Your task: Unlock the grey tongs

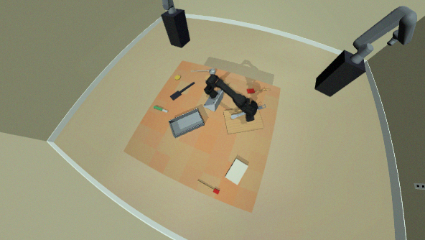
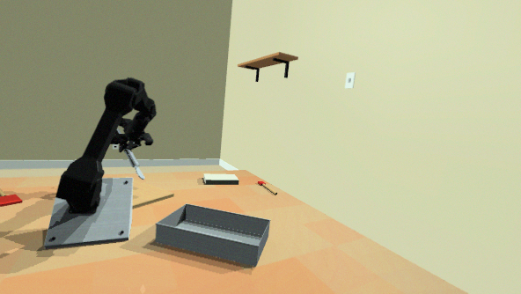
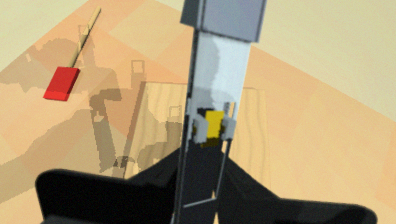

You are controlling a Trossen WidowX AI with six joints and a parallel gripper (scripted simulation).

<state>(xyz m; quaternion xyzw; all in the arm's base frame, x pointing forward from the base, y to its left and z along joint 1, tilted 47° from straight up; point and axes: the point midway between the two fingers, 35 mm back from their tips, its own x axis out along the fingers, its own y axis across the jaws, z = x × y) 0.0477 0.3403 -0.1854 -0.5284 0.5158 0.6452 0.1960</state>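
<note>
My gripper (image 1: 248, 116) (image 2: 128, 144) (image 3: 200, 153) is shut on the grey tongs (image 1: 237, 116) (image 2: 133, 159) (image 3: 220, 70). It holds them in the air above the wooden board (image 1: 244, 128) (image 2: 154, 198) (image 3: 256, 130). In the exterior view the tongs slope steeply, with a flat, rounded end pointing down to the right. A yellow piece (image 3: 215, 124) shows between small grey tabs on the tongs, just beyond the fingers. A grey block end of the tongs is at the top of the wrist view. Whether the arms are locked is not clear. The roasting tin (image 1: 190, 132) (image 2: 207, 239) has no tongs on it.
A white-topped box (image 1: 237, 172) (image 2: 221, 179) and a red-headed tool (image 1: 216, 191) (image 2: 261, 183) lie beyond the board. Another red-headed tool (image 1: 250, 90) (image 3: 62, 84) lies near the board's back side. A black spatula (image 1: 176, 95) and a green-handled tool (image 1: 158, 108) lie past the tin.
</note>
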